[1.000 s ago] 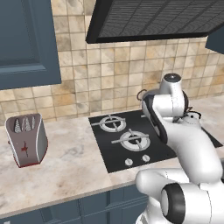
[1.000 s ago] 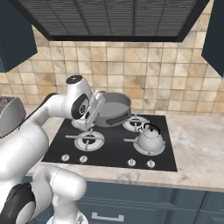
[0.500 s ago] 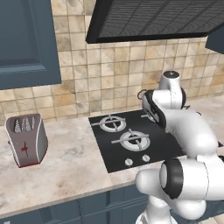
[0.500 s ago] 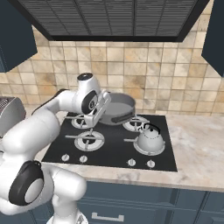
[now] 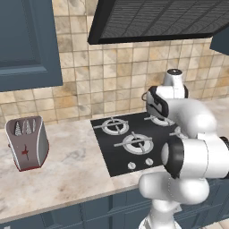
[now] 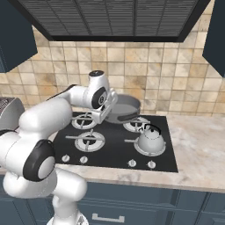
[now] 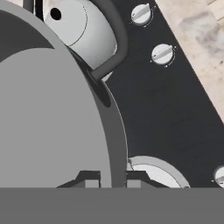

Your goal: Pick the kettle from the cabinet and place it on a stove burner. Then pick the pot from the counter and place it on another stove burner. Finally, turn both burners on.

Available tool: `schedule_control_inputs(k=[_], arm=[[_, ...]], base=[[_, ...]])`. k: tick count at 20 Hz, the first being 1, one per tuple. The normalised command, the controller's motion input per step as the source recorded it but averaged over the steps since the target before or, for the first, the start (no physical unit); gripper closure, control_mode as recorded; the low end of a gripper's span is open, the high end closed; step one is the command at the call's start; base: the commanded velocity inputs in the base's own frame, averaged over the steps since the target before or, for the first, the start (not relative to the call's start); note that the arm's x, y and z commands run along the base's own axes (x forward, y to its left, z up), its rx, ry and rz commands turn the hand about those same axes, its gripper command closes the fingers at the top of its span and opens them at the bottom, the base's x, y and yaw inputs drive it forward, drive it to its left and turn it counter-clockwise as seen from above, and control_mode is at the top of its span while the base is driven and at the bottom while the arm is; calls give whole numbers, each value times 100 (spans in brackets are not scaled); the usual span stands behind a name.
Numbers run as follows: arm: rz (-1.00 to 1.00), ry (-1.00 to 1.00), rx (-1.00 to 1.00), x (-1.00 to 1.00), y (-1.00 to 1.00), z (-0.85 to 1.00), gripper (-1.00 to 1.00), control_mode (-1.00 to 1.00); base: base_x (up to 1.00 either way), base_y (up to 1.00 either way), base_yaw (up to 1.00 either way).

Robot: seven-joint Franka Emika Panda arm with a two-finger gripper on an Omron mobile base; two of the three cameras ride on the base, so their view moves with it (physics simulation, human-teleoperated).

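Observation:
My gripper (image 6: 108, 117) is shut on the rim of the grey pot (image 6: 126, 107) and holds it tilted above the back of the black cooktop (image 6: 115, 151), near the back right burner (image 6: 136, 125). The hand view is close on the pot (image 7: 52, 122), and my gripper (image 7: 113, 178) straddles its rim there, one tip inside and one outside. The silver kettle (image 6: 150, 140) with its black arched handle stands on the front right burner; in the hand view the kettle (image 7: 83, 26) shows past the pot's edge. The front left burner (image 6: 90, 141) and the back left burner (image 6: 84, 121) are bare.
Small silver knobs (image 6: 132, 163) line the cooktop's front edge. A toaster (image 5: 27, 143) stands on the marbled counter (image 5: 76, 165) to the left of the stove. The range hood (image 6: 114, 17) hangs overhead, and a dark blue wall cabinet (image 5: 27, 40) is at the upper left.
The arm has swung a little to the right, carrying the pot farther over the back of the cooktop towards the back right burner. The kettle has stayed put.

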Motion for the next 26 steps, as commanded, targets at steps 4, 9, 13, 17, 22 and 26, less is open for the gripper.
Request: schedule_control_inputs(k=[4,9,13,17,22,26], arm=[[-1,0,0,17,-9,-35,100,-100],[0,-1,0,15,-12,-26,100,-100],[0,0,0,21,-13,-15,100,-100],[0,0,0,23,-10,-17,100,-100],[0,0,0,28,-10,-14,100,-100],[0,0,0,29,-10,-12,100,-100]], base=[[0,0,0],[0,0,0],[0,0,0],[0,0,0],[0,0,0],[0,0,0]])
